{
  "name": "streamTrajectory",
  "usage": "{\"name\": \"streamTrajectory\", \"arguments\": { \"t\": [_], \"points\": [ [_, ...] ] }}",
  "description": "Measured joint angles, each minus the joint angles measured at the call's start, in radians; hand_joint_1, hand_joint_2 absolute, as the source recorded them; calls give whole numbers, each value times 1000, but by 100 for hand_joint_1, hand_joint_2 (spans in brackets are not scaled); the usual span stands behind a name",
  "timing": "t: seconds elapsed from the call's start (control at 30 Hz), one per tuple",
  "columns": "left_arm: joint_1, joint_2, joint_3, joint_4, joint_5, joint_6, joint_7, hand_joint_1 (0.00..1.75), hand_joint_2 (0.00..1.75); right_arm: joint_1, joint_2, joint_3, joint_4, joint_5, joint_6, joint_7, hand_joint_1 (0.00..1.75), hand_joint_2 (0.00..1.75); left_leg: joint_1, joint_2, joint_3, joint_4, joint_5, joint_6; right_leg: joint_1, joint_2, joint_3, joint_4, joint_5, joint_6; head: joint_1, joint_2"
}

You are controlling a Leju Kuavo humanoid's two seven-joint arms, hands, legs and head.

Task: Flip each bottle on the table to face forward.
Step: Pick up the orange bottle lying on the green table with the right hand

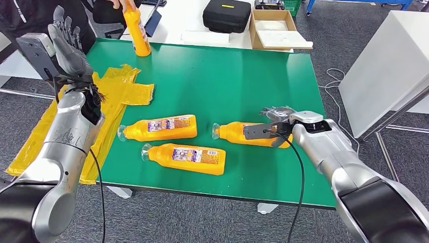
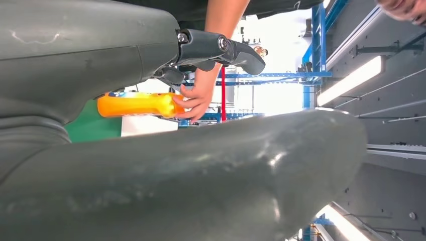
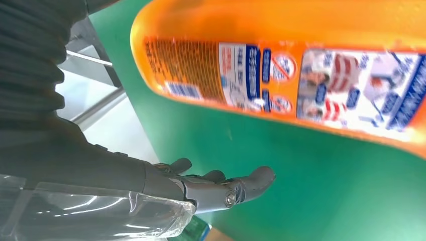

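Note:
Three orange bottles lie on their sides on the green table: one left of centre, one nearer the front edge, and one to the right. My right hand lies over the base end of the right bottle. In the right wrist view its fingers are spread, with a strip of green table between them and that bottle. My left hand is raised over the table's left edge, fingers straight and holding nothing. A person's hand holds a fourth bottle upright at the back left.
A crumpled yellow plastic bag hangs over the table's left side. Behind the table are a black case and an open cardboard box. A white table stands to the right, with cables on the floor beside it.

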Motion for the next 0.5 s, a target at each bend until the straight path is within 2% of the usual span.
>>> {"name": "streamTrajectory", "arguments": {
  "t": [0.5],
  "points": [
    [0, 0, 1, 20, 3, 7, -19, 0, 0, 100, -31, 4, 17, -12, -21, 57, 0, 175, 0, 0, 0, 0, 0, 0, 0, 0, 0, 0, 0, 0, 0, 0]
  ]
}}
